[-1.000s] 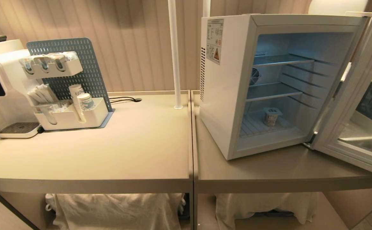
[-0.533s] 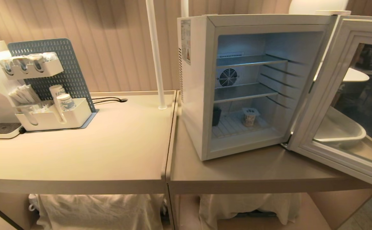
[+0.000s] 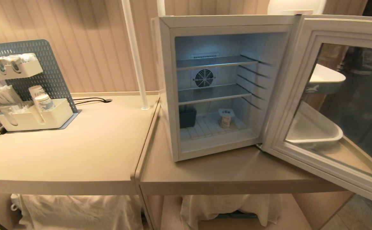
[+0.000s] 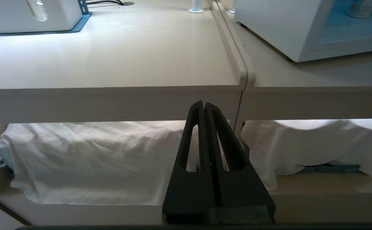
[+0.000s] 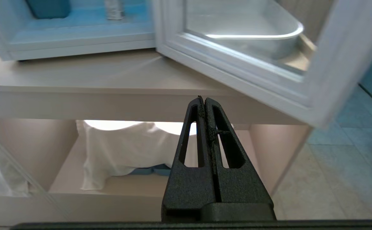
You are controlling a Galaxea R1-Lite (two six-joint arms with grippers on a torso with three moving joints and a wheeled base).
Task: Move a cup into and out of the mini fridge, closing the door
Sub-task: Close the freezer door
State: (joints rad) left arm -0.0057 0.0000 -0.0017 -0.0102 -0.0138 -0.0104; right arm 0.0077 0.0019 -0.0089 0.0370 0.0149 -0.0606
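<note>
The white mini fridge (image 3: 168, 89) stands on the right-hand table with its glass door (image 3: 332, 105) swung wide open to the right. The small cup (image 3: 226, 117) sits upright on the bottom wire shelf inside, right of a dark box (image 3: 187, 116). Its base also shows at the edge of the right wrist view, cup (image 5: 114, 9). Neither arm appears in the head view. My left gripper (image 4: 204, 103) is shut and empty, held low before the table's front edge. My right gripper (image 5: 204, 99) is shut and empty too, below the table edge under the open door (image 5: 246, 73).
A blue pegboard organiser (image 3: 29, 105) with paper cups stands at the far left. A white pole (image 3: 135, 54) rises behind the seam between the two tables (image 3: 77, 153). White cloth (image 3: 77, 210) hangs on the shelf underneath. A white basin (image 3: 316, 131) shows through the door glass.
The whole scene has slid to the left in the head view, so the camera has moved sideways to the right. The fridge opening now faces me more squarely. The arms have moved sideways too, at the same height.
</note>
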